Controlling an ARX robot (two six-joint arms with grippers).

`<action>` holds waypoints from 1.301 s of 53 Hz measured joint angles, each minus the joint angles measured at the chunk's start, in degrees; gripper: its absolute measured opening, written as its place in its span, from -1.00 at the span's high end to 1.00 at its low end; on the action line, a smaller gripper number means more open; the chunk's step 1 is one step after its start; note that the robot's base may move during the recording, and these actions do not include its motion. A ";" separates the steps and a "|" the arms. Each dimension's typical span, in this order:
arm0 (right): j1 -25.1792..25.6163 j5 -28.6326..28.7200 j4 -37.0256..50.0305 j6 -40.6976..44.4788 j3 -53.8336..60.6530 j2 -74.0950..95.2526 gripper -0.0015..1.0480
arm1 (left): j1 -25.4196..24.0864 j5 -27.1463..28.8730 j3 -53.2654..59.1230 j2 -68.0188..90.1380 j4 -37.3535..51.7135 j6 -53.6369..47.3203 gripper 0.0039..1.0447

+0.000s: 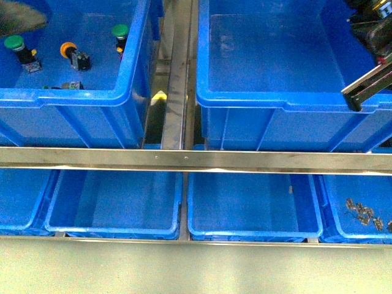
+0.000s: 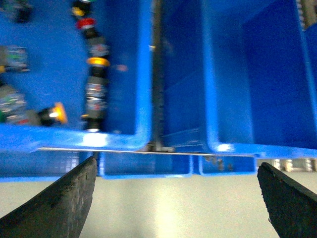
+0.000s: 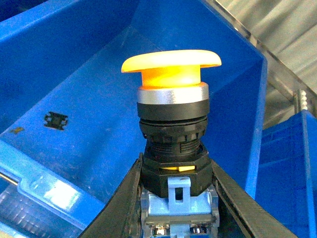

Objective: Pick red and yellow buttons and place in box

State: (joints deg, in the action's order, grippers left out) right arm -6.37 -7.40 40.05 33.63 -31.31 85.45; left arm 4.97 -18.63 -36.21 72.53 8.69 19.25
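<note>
My right gripper (image 3: pixel 176 198) is shut on the black body of the yellow button (image 3: pixel 171 64), which stands cap up between the fingers. Behind it lie the floor and walls of the blue box (image 3: pixel 94 99). In the front view the box (image 1: pixel 282 105) is the large crate at the right, and the right gripper (image 1: pixel 367 89) hangs over its far right side; the yellow button is hidden there. My left gripper (image 2: pixel 176 198) is open with nothing between its fingers. Beyond it a red button (image 2: pixel 85 23) lies in the left crate (image 2: pixel 124 134), blurred.
The left crate (image 1: pixel 131 73) holds two green-capped buttons (image 1: pixel 15 44) (image 1: pixel 120 30) and an orange-capped one (image 1: pixel 68 49). A steel rail (image 1: pixel 184 159) crosses in front of both crates. Shallow blue trays (image 1: pixel 245 229) sit below it; the rightmost holds small metal parts (image 1: pixel 364 213).
</note>
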 joint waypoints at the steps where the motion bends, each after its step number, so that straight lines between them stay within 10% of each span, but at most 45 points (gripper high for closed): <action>1: 0.13 0.00 -0.28 -0.09 0.00 -0.26 0.48 | -0.68 -0.07 0.74 -0.63 -0.28 -0.50 -0.85; 12: 1.97 1.03 -7.96 -3.58 1.75 -8.96 0.48 | -10.40 2.47 11.28 -9.29 -2.73 -6.69 -0.85; 23: 4.04 1.16 -15.50 -7.30 4.52 -17.40 0.48 | -5.68 18.29 26.82 -11.02 40.76 -16.65 -0.15; 41: 8.61 3.17 -20.57 -8.66 8.11 -24.37 0.48 | -5.14 18.69 33.73 -20.46 40.11 -18.38 0.95; 69: 8.31 3.39 -19.69 -10.36 9.44 -25.07 0.48 | -5.11 18.67 35.01 -40.70 22.60 -18.62 0.96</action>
State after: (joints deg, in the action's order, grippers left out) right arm 1.93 -4.01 20.36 23.27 -21.87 60.38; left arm -0.14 0.03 -1.19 31.83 31.29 0.62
